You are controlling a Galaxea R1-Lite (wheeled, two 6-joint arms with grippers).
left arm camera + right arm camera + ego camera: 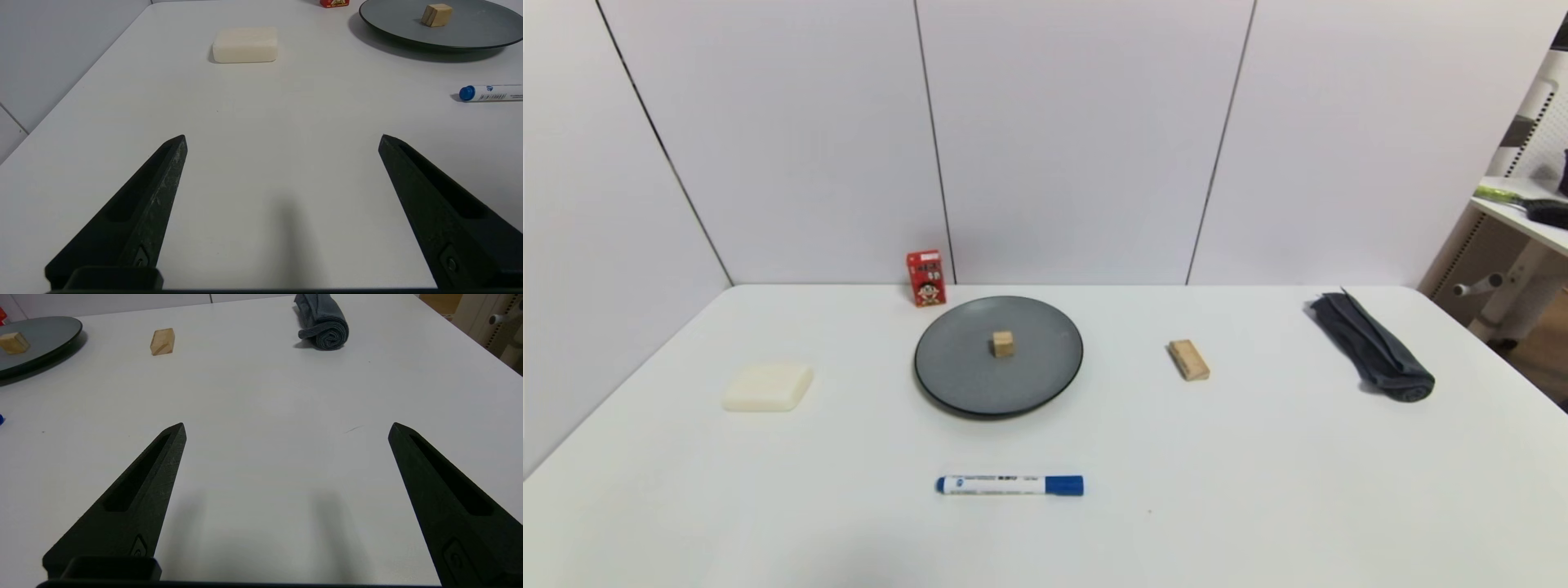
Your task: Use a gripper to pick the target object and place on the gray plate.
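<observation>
Seven objects sit on the smooth white table (1258,490): one round, shallow, matte dark-gray plate (956,380), one small light-tan wooden cube (1003,344) with visible grain, one longer rectangular wooden block (1189,360), one cream-white soap-like slab (768,386) with rounded corners, one white marker with a blue cap (1009,485), one small red printed carton (926,278) standing upright by the wall, and one rolled dark-gray cloth (1372,347). The cube rests on the plate, close to its middle, touching nothing else. Two black claws appear only in their own wrist views, each with two tapered, slotted fingers spread wide apart and holding nothing. The left gripper (282,141) hovers low over bare tabletop at the near left, the slab ahead of it and the plate with the cube well apart from it, off toward the table's centre. The right gripper (286,428) hovers over bare tabletop at the near right, with the block and rolled cloth ahead and the cube far off near the plate's middle.
</observation>
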